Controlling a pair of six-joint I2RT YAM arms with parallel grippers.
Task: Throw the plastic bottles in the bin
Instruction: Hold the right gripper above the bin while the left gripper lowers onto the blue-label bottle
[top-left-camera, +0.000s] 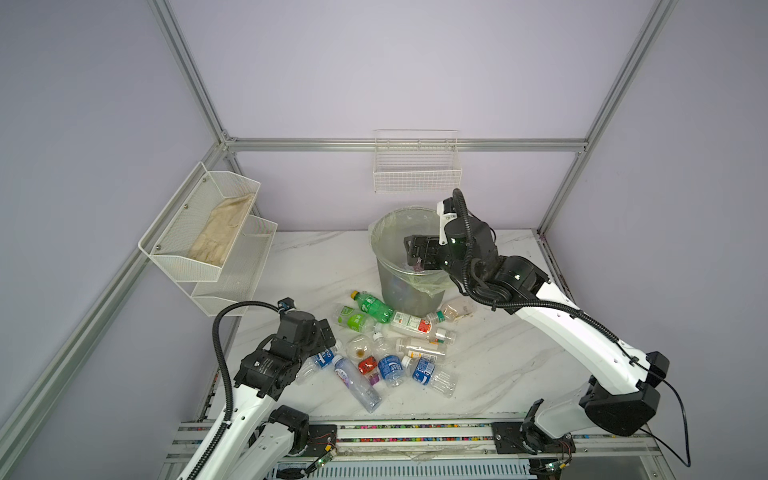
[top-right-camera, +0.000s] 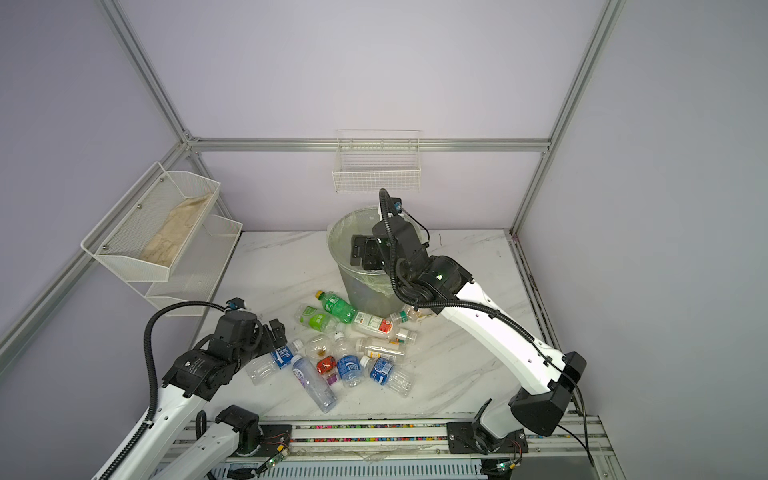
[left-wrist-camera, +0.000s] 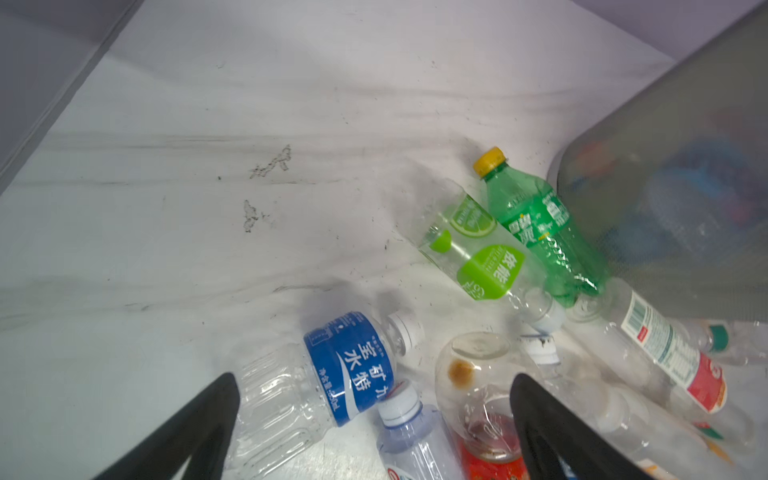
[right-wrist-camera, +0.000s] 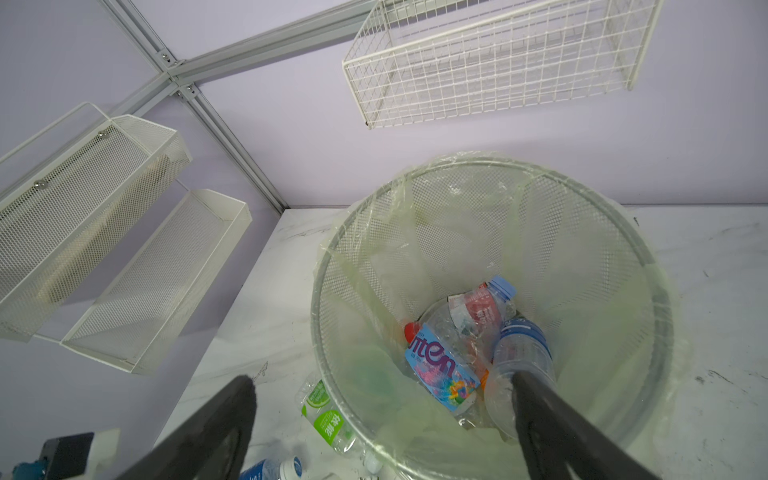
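Your right claw (top-left-camera: 410, 250) is hanging wide over the bin (top-left-camera: 395, 286); your left claw (top-left-camera: 329, 334) is hovering wide above plastic bottles (top-left-camera: 374, 307) on the surface (top-left-camera: 498, 365)

Covering the right rim of the bin (top-left-camera: 395, 291) with the right pincer (top-left-camera: 410, 251); blurring the plastic bottles (left-wrist-camera: 681, 195) inside through mesh.

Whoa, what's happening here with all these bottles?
Two robot arms are clearing plastic bottles off the table into the bin. The right tool hangs open and empty over the bin, where a few bottles already lie. The left tool, open too, hovers over a blue-labelled bottle at the pile's edge. About a dozen are left.
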